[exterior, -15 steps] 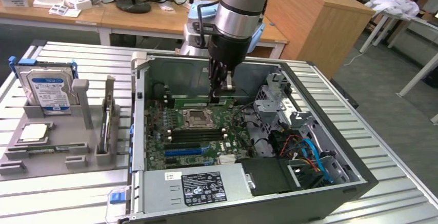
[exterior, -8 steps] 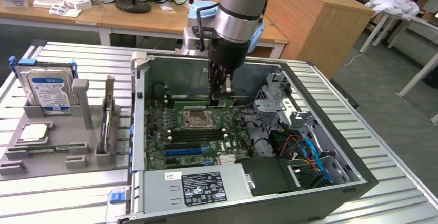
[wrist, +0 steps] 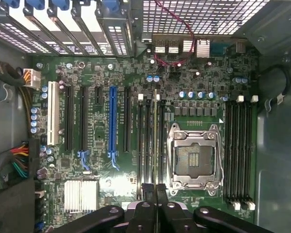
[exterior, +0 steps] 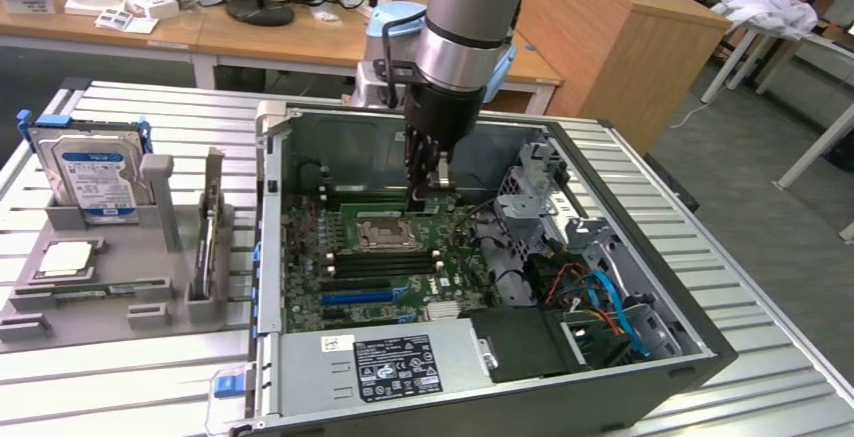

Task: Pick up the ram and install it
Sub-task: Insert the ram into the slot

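Note:
My gripper (exterior: 427,195) reaches down into the open computer case (exterior: 694,347), just behind the motherboard's processor socket (exterior: 378,235). In the wrist view its fingers (wrist: 155,191) are shut together on the ram (wrist: 155,136). The ram shows edge-on as a thin pale strip. It runs lengthwise in line with one of the black memory slots (wrist: 140,141) beside the empty socket (wrist: 194,155). I cannot tell whether its lower edge sits in the slot or just above it.
A second bank of black memory slots (wrist: 240,150) lies on the socket's other side, and a blue expansion slot (wrist: 112,121) farther off. The power supply (exterior: 394,362) and loose cables (exterior: 601,297) fill the case's near end. A grey parts holder (exterior: 160,207) carrying a hard drive (exterior: 91,172) stands at the exterior view's left.

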`<state>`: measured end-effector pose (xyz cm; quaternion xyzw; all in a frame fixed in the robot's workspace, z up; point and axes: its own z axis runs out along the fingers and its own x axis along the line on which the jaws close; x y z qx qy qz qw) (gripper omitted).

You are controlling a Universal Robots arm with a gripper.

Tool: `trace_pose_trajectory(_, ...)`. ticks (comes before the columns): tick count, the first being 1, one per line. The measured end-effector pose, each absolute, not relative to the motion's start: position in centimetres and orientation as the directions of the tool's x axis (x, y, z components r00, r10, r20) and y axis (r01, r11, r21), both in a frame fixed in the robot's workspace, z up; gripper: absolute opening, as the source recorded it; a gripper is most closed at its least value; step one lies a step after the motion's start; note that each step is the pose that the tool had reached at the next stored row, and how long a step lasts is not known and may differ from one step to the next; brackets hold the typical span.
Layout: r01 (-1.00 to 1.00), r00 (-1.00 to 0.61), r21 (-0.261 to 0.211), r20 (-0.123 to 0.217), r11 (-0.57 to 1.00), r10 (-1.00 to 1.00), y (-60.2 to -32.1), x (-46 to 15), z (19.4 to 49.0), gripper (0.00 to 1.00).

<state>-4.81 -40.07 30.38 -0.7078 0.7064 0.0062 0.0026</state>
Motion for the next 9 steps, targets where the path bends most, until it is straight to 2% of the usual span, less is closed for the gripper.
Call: trace_pose_trajectory(9, -1.000, 0.001, 0.005, -0.012, -0.001, -1.000, -40.13, -4.81, 29.83, 0.12)
